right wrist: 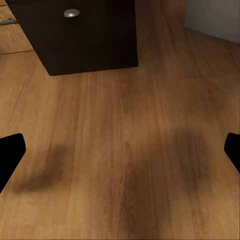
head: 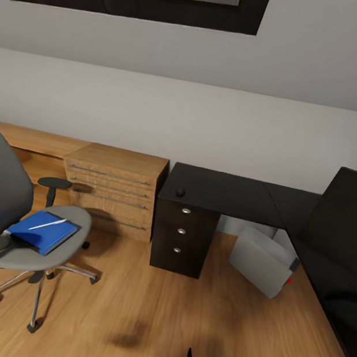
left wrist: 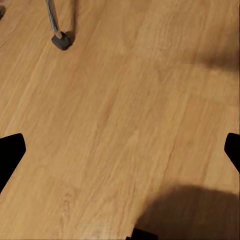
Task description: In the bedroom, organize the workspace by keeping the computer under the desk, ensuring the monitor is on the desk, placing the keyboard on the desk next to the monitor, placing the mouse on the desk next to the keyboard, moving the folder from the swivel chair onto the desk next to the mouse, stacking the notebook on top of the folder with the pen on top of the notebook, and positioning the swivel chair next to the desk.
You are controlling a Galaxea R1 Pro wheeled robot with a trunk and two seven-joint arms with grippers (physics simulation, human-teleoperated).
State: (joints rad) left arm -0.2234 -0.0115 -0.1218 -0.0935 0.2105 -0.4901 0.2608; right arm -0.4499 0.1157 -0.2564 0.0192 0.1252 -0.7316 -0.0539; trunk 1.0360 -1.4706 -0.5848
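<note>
A: Where are the arms?

B: Both hang low, wrists aimed down at the wood floor [left wrist: 120, 100]. The left gripper [left wrist: 120, 150] has its black fingertips [left wrist: 11, 152] at opposite edges of its wrist view, jaws spread wide with nothing between them, over bare boards near a chair castor [left wrist: 61, 41]. The right gripper [right wrist: 120, 152] is spread the same way, empty, over floor just in front of the black drawer unit [right wrist: 85, 35].

A: And the task's things?

B: The swivel chair [head: 12, 225] stands at the left, well apart from the desk [head: 223, 192]. The blue folder [head: 43, 232] lies on its seat with the white pen [head: 47, 224] on top. A small dark mouse [head: 181, 192] sits on the desk's left end. The monitor [head: 347, 220] stands on the right wing. The computer [head: 263, 262] leans tilted on the floor under the desk.
</note>
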